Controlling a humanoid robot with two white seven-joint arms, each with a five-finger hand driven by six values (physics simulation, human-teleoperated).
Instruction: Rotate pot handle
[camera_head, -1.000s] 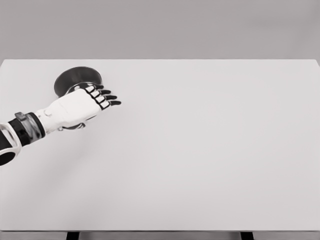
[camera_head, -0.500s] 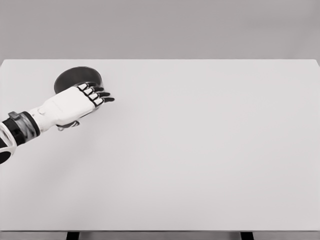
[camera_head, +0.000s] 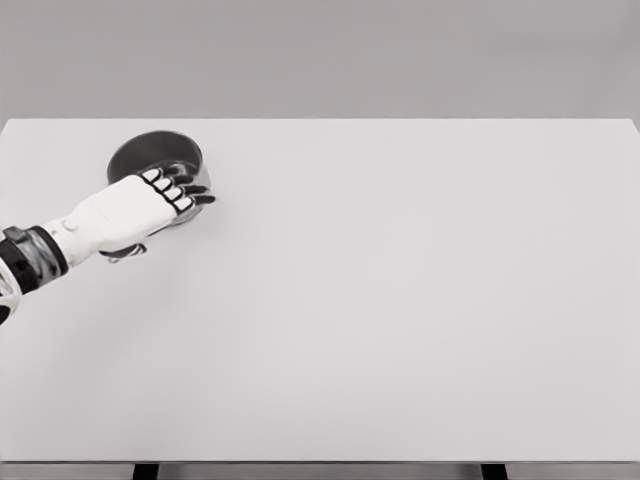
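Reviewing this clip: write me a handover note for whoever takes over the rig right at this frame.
Left hand: over the near edge of the pot, fingers curled with dark fingertips at its right rim; whether it actually grips anything cannot be told from the head view.
Right hand: out of view.
Pot: dark, round, at the far left of the white table. Its handle is hidden under the hand.
Done: hand is at the pot.
Left: confirm a hold on the handle, then rotate it.
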